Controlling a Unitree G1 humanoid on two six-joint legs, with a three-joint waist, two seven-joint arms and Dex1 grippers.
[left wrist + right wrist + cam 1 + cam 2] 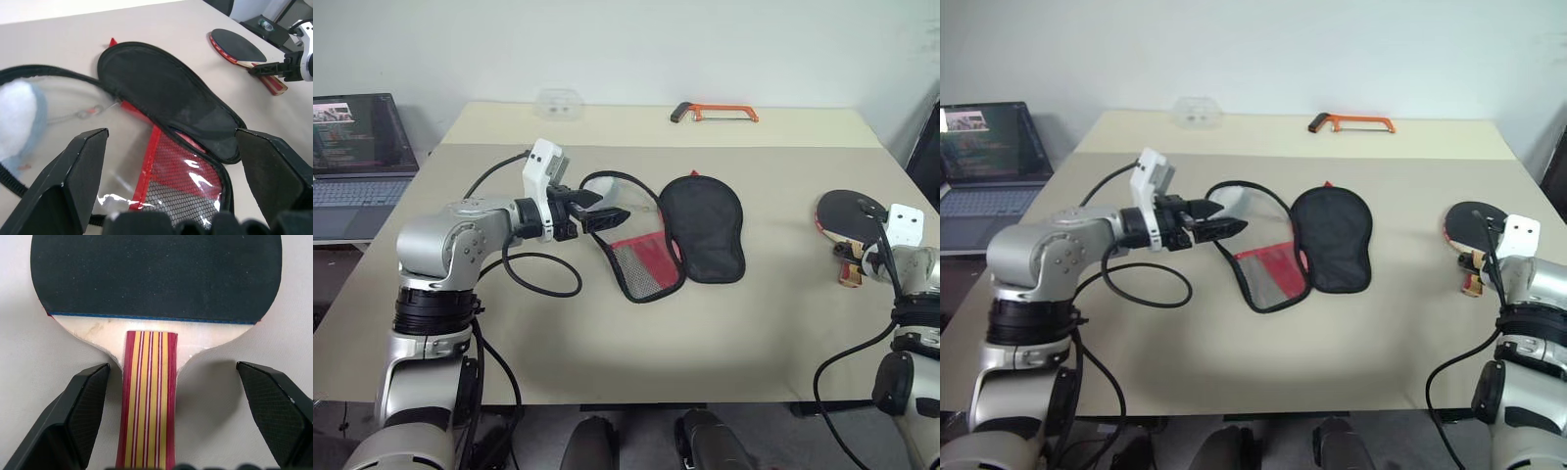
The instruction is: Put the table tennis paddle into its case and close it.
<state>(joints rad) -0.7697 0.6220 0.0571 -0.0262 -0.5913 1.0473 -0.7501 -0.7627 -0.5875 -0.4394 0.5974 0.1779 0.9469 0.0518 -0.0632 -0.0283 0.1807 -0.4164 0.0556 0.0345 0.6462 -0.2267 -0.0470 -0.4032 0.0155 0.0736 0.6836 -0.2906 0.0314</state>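
Note:
The case lies unzipped and spread open mid-table, its black flap to the right and its red and mesh half to the left. My left gripper hovers open just over the case's left half, pointing toward the flap, with nothing between its fingers. The table tennis paddle lies flat near the table's right edge, black face away from me. Its striped red handle runs between the fingers of my right gripper. That gripper is open and straddles the handle without touching it.
An orange-framed hacksaw and a clear plastic container lie at the table's far edge. A laptop stands off the table's left side. A black cable loops on the table beside the case. A white and blue item rests at the case's left end.

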